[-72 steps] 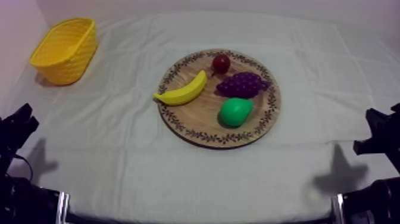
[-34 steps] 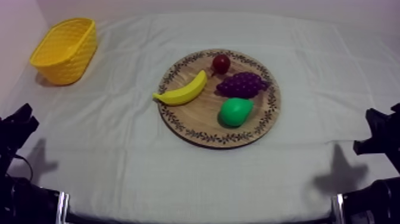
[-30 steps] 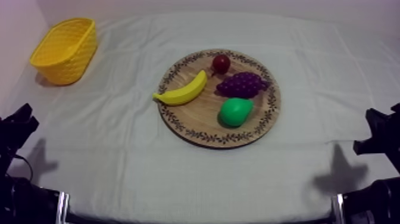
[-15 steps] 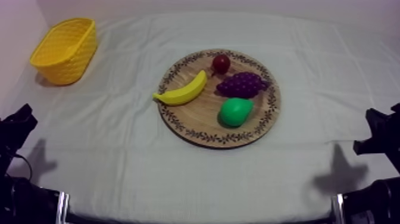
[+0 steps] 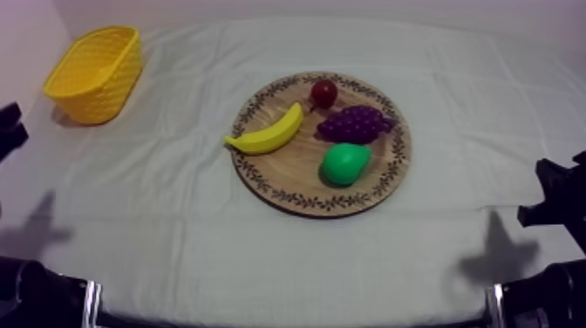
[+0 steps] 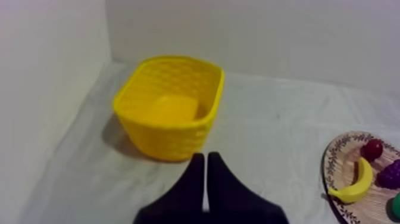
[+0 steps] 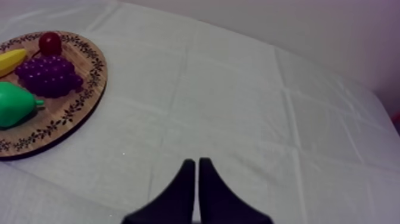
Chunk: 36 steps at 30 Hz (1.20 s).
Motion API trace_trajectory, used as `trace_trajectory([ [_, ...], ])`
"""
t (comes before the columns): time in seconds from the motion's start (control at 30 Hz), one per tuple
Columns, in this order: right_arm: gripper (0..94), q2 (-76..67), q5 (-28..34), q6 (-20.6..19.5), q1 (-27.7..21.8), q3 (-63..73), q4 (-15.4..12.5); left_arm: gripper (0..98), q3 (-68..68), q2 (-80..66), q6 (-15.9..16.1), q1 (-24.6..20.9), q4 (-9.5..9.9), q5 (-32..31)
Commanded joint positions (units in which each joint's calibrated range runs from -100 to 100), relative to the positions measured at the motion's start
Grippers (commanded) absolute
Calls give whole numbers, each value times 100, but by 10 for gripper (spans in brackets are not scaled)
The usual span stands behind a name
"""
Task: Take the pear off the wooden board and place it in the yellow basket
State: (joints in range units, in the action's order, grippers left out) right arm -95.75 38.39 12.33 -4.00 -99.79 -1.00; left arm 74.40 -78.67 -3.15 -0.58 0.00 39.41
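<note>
The green pear (image 5: 345, 163) lies on the near right part of the round wooden board (image 5: 288, 170), just in front of the grapes (image 5: 353, 124). At the far left corner stands the yellow basket (image 5: 94, 73), with nothing in it. My left gripper (image 5: 10, 122) hangs at the table's left edge, short of the basket; from its wrist its shut fingers (image 6: 205, 158) point at the basket (image 6: 169, 110). My right gripper (image 5: 548, 194) sits low at the right edge, and its shut wedge (image 7: 196, 162) lies over bare cloth, right of the pear (image 7: 15, 102).
A banana (image 5: 266, 133) and a small red fruit (image 5: 323, 92) share the board's far half. Bare cloth stretches from the board to the basket. A wall rises close behind and beside the basket.
My left gripper has lifted almost straight up; its shadow slid to the left edge. The right arm and the fruit have stayed put.
</note>
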Motion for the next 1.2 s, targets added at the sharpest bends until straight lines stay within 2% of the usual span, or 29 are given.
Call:
trace_trajectory([
  [0.0, 3, -1, 0, 0, 1, 1, 0, 0, -1546, 951, 158, 56, 36, 295],
  [0.23, 3, -1, 0, -4, 1, 1, 0, 0, -3758, 2367, 408, 356, 114, 1032],
  [0.53, 3, -1, 0, -4, 1, 1, 0, 1, -6029, 3871, 790, 709, 73, 1944],
  [0.8, 3, -1, 0, -2, 1, 1, 0, 1, -7427, 5065, 923, 1461, 226, 2552],
  [1.17, 3, -1, 0, 0, 1, 1, 0, 1, -8663, 6355, 973, 2513, 243, 3312],
])
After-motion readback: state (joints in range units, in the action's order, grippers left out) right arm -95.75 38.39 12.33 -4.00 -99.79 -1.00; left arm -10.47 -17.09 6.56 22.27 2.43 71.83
